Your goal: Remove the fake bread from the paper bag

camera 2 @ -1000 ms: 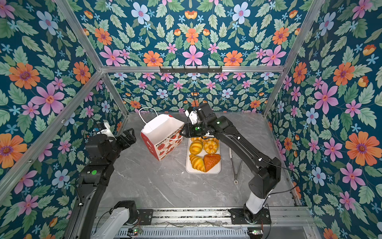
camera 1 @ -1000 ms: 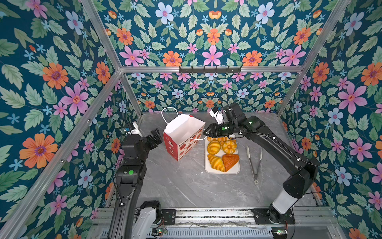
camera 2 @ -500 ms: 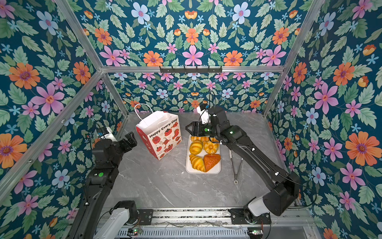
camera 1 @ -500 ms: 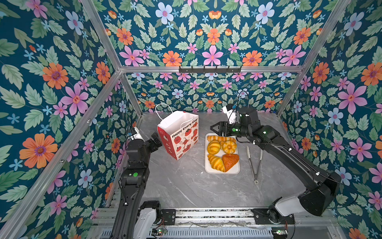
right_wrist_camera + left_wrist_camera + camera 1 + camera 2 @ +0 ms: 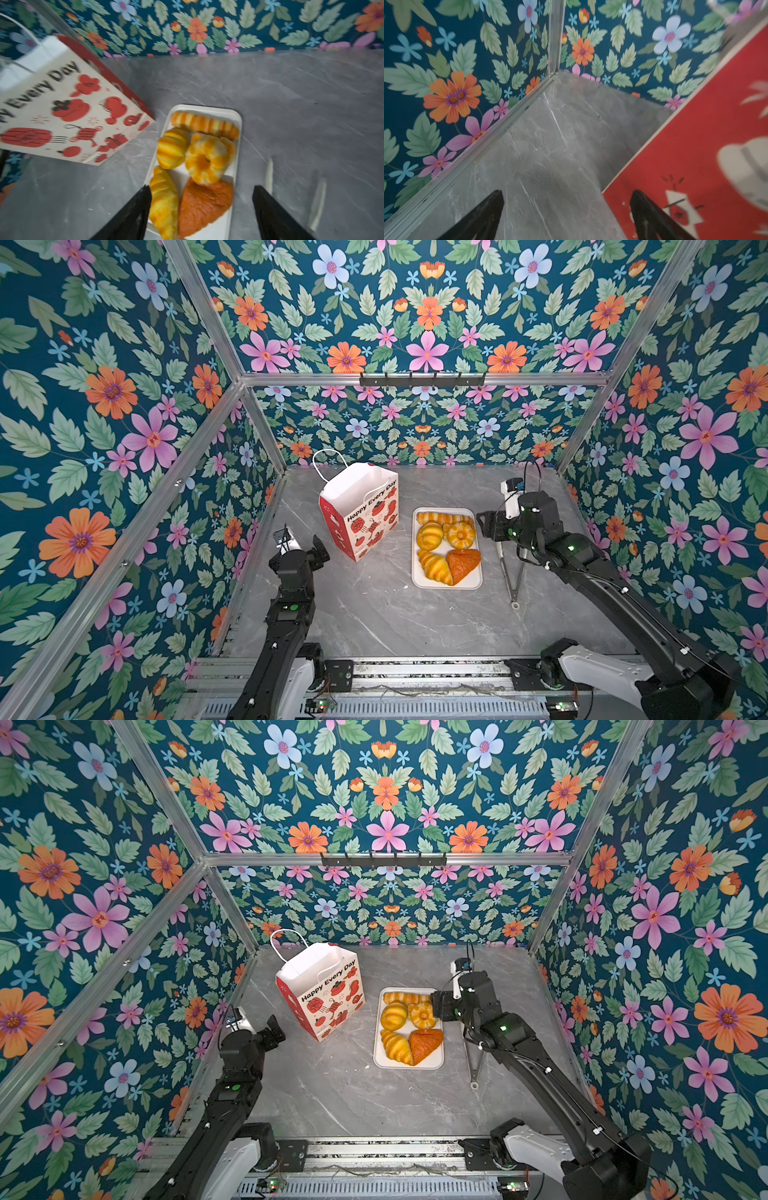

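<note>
Top views, both: fake bread (image 5: 457, 536) lies just left of the right gripper (image 5: 482, 526) — jaws spread, empty — outside the paper bag (image 5: 361, 510).

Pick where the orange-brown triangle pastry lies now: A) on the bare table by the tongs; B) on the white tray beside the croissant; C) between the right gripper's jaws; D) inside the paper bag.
B: the orange-brown triangle lies on the white tray beside the croissant, apart from the paper bag, and the right gripper is open and empty.
</note>
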`<control>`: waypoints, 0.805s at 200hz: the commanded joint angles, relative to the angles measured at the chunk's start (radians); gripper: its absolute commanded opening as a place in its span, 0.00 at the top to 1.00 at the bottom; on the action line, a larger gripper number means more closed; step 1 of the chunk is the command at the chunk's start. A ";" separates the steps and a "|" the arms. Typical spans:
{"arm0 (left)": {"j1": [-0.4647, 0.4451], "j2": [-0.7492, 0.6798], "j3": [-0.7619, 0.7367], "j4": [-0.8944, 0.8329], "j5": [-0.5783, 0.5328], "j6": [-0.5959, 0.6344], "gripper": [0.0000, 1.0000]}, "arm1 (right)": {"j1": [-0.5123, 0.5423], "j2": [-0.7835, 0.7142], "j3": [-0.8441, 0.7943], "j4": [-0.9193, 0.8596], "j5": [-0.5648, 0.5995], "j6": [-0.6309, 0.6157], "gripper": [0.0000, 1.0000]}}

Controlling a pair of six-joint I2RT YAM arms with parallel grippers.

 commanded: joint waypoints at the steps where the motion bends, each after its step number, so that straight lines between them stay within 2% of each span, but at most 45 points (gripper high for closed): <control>1: 0.000 0.074 -0.053 0.324 0.044 0.088 0.01 | -0.041 -0.062 -0.113 0.044 0.111 -0.051 0.20; 15: 0.000 0.146 -0.073 0.429 0.067 0.118 0.01 | -0.065 -0.101 -0.185 0.091 0.167 -0.073 0.18; 34: 0.001 0.237 -0.083 0.535 0.082 0.147 0.00 | -0.093 -0.125 -0.254 0.154 0.214 -0.039 0.17; 65: 0.002 0.420 -0.087 0.738 0.083 0.166 0.00 | -0.101 -0.108 -0.350 0.279 0.348 -0.047 0.17; 84: 0.002 0.552 -0.064 0.846 0.105 0.192 0.00 | -0.105 -0.076 -0.414 0.403 0.395 -0.081 0.17; 110: 0.008 0.723 -0.069 1.048 0.072 0.212 0.00 | -0.118 -0.023 -0.501 0.625 0.476 -0.136 0.17; 135: 0.016 0.862 -0.054 1.165 0.093 0.224 0.00 | -0.200 0.044 -0.563 0.817 0.423 -0.171 0.17; 148: 0.016 0.815 -0.005 0.978 0.116 0.214 0.00 | -0.256 0.096 -0.576 0.866 0.378 -0.163 0.17; 161: 0.016 0.845 0.002 1.023 0.118 0.232 0.00 | -0.297 0.147 -0.579 0.899 0.354 -0.163 0.17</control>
